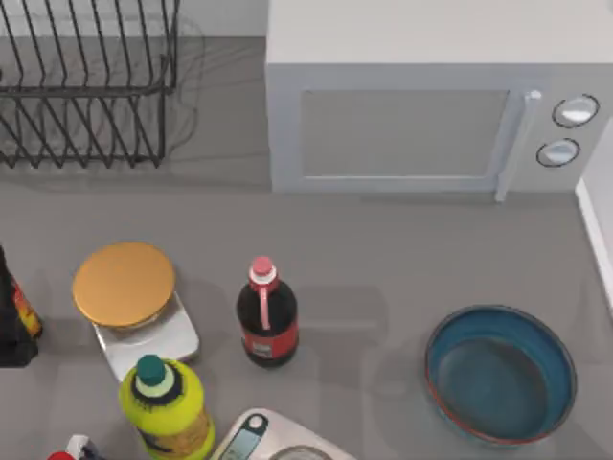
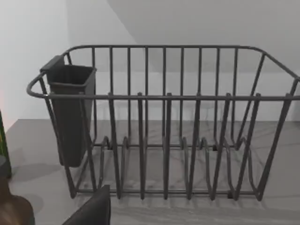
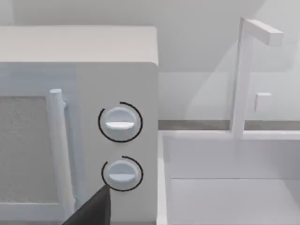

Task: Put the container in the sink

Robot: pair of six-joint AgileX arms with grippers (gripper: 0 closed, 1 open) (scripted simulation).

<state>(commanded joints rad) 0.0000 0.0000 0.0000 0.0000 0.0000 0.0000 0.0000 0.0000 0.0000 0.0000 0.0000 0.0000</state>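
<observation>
Nothing of the task looks done yet: the container sits upright on the grey bench, in front of the microwave and toward its right end, untouched. The sink is the pale rim strip just right of the microwave, near the container but apart from it; the right wrist view looks into its basin. Whether either end effector is released or clenched, I cannot tell. Reaching, grasping, lifting and placing all remain.
</observation>
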